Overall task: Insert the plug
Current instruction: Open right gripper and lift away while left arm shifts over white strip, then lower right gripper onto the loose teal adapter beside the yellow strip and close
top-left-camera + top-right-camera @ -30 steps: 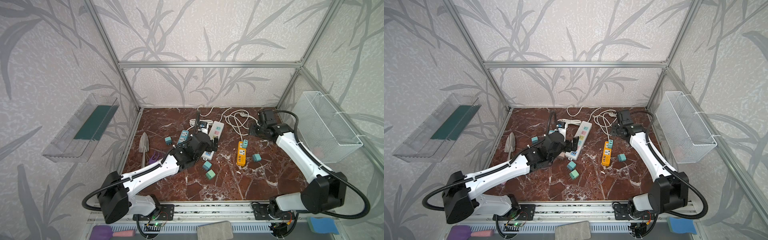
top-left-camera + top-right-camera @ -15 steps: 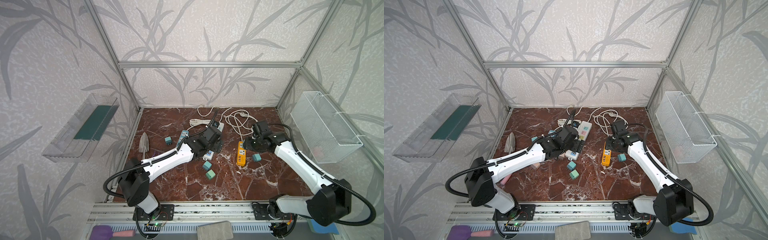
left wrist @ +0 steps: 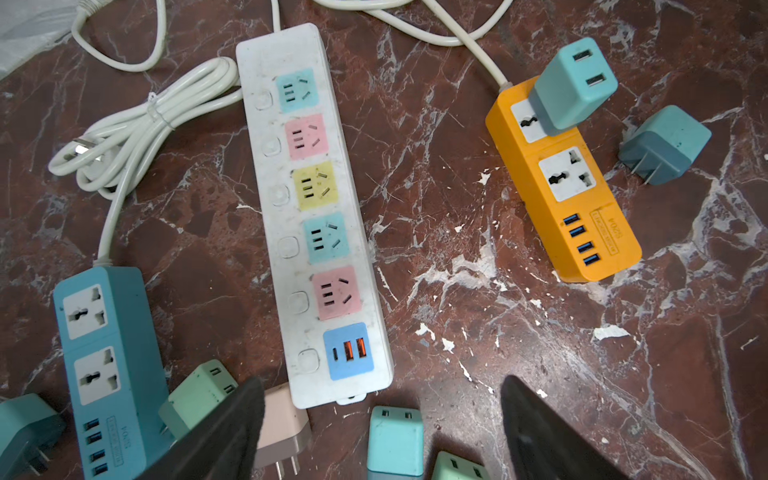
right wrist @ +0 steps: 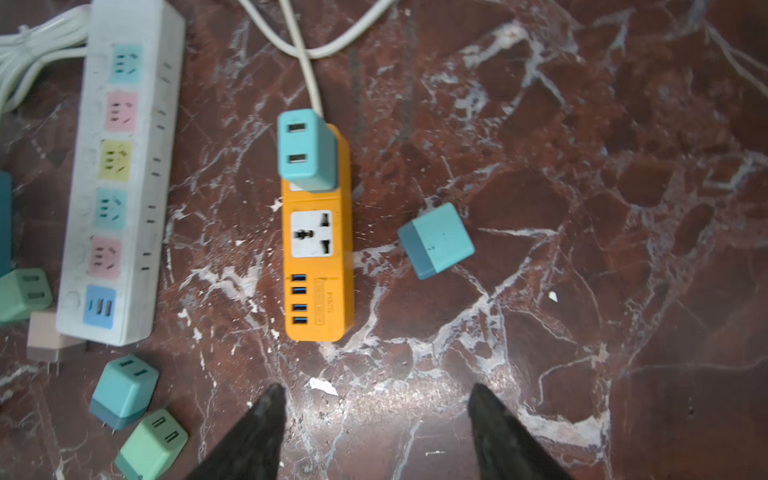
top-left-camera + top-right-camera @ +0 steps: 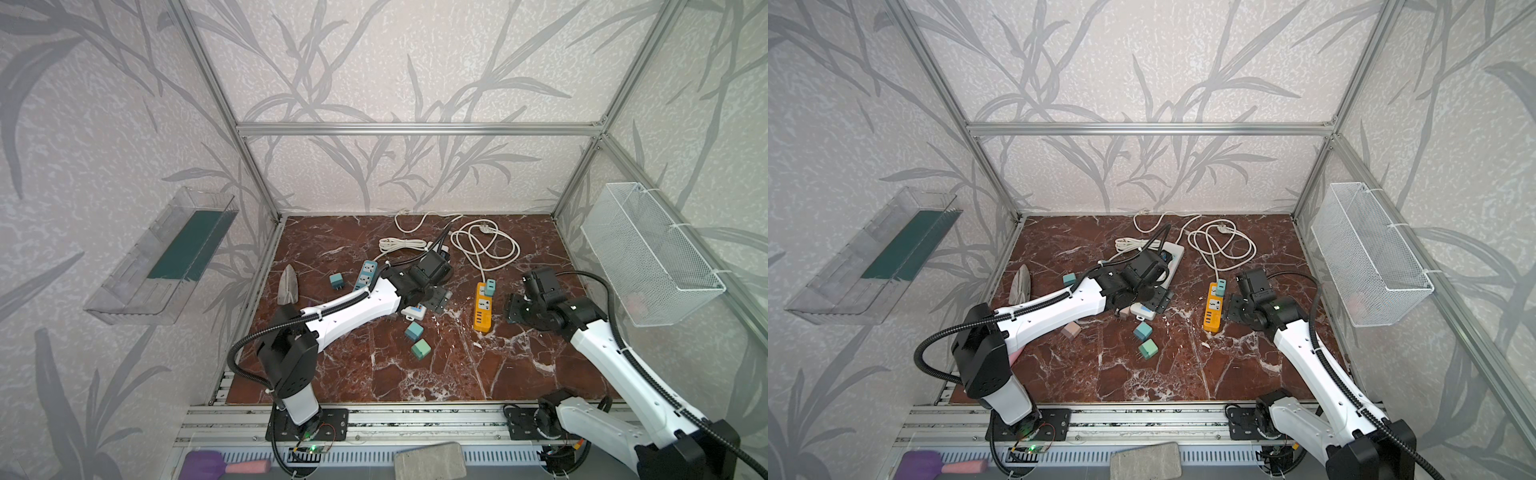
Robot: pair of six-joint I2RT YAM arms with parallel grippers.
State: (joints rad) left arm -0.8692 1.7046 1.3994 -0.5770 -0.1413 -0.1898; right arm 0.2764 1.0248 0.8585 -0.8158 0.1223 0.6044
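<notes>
the teal plug [image 4: 305, 149] stands in the cord-end socket of the orange strip [image 4: 318, 270], between the worktop's middle and its right edge. the right gripper [image 4: 376, 395] hangs near the strip's other end, fingers spread and empty. the left gripper [image 3: 382, 386], likewise spread and empty, hovers over the white strip [image 3: 311, 208]. if the plug is not fully home, a straight downward press while steadying the strip would seat it.
</notes>
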